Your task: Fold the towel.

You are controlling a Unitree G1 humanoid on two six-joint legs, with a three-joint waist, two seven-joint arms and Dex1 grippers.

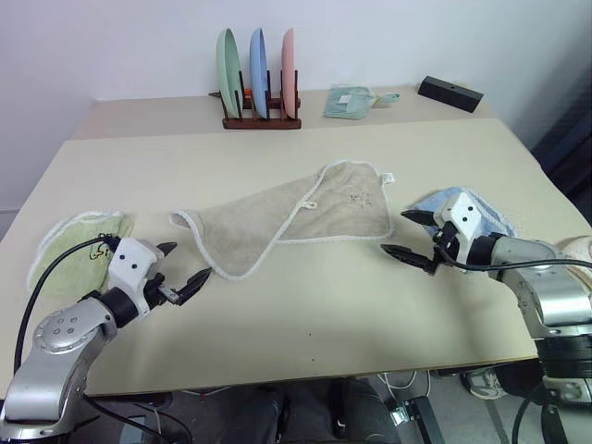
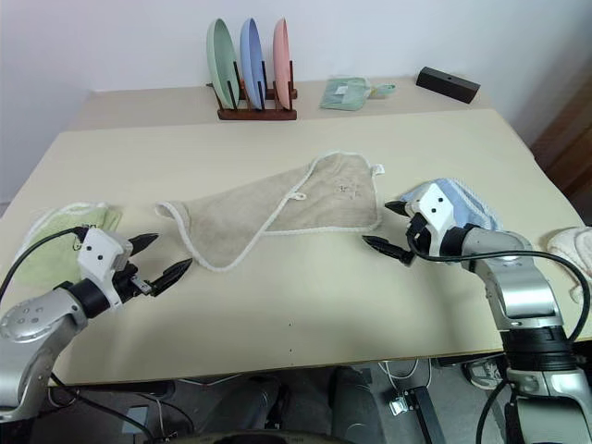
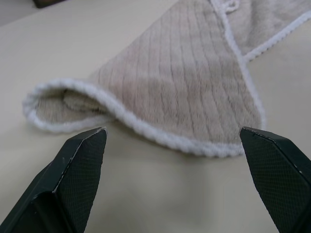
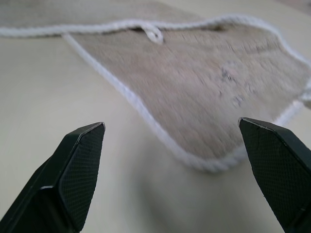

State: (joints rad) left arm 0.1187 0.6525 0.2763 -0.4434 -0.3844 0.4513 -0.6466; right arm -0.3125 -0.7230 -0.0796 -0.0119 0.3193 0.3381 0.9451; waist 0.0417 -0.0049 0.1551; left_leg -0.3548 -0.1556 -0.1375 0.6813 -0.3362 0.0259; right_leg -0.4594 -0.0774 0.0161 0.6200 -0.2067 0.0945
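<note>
A pale beige table (image 1: 305, 324) spans most of the scene under soft, even light, and a second beige surface (image 1: 148, 116) butts against its far edge. Behind stands a plain white wall (image 1: 111, 46). At the far right a dark panel (image 1: 566, 139) rises beside the table. Below the near edge, grey floor (image 1: 444, 407) shows with loose cables (image 1: 402, 381)

The towel (image 1: 305, 217) lies partly doubled over itself, so the layer beneath is covered. Its embroidery (image 1: 356, 196) is too faint to make out. The right gripper (image 1: 412, 237) stands in front of the light blue towel (image 1: 481, 215), hiding part of it. A pale cloth (image 2: 575, 250) is cut off at the table's right edge.
</note>
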